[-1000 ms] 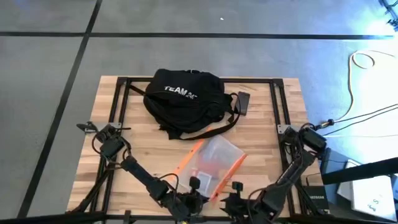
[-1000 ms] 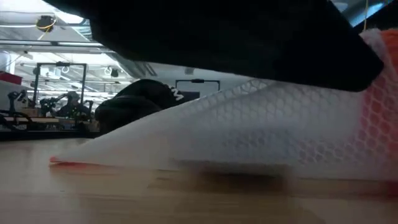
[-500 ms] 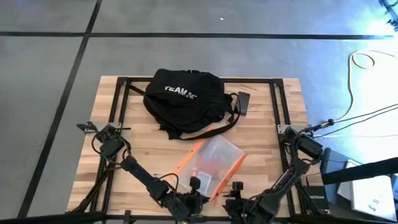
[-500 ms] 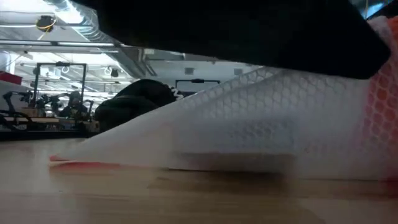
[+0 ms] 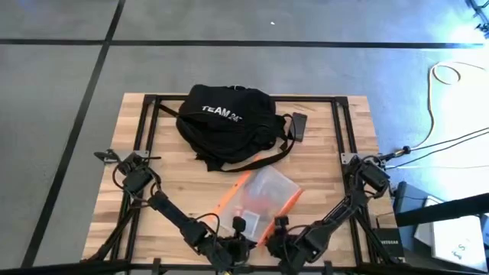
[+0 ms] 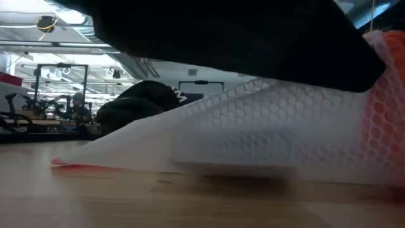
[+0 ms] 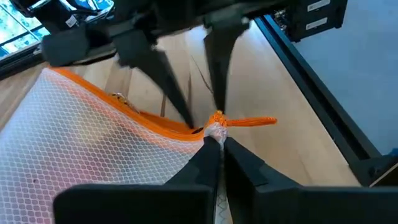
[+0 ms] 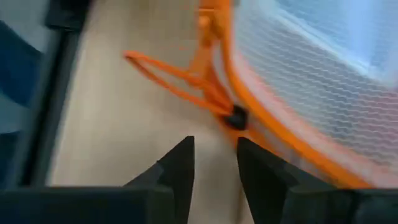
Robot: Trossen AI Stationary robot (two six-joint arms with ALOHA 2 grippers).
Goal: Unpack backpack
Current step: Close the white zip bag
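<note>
The black backpack [image 5: 225,122] with white lettering lies at the table's far middle, and shows dark and far off in the low view [image 6: 139,101]. A translucent mesh pouch with orange trim [image 5: 260,200] lies flat nearer the front edge. My left gripper [image 7: 216,146] is shut on the pouch's near corner. My right gripper [image 8: 214,165] is open. It sits low, just short of the zip slider [image 8: 235,117] and the orange pull loop [image 8: 177,78] at that same corner. From the left wrist view its fingers [image 7: 180,99] point at the orange trim; I cannot tell whether they touch it. My left gripper pinches the mesh pouch's near corner [image 7: 214,129] between its two fingers, right beside the zip end and the orange pull loop [image 7: 249,121]. The fingers come in low from the table's left. The rest of the pouch [image 7: 93,143] lies on the table.
A dark flat phone-like object [image 5: 299,126] lies to the right of the backpack. The backpack's straps [image 5: 252,156] trail toward the pouch. A black frame [image 5: 340,130] runs along the table's edges. Bare wood [image 5: 168,179] lies left of the pouch.
My right gripper has moved along the near edge toward the table's left, closing in on the pouch's near corner and the left gripper. The pouch and the backpack have stayed where they were.
</note>
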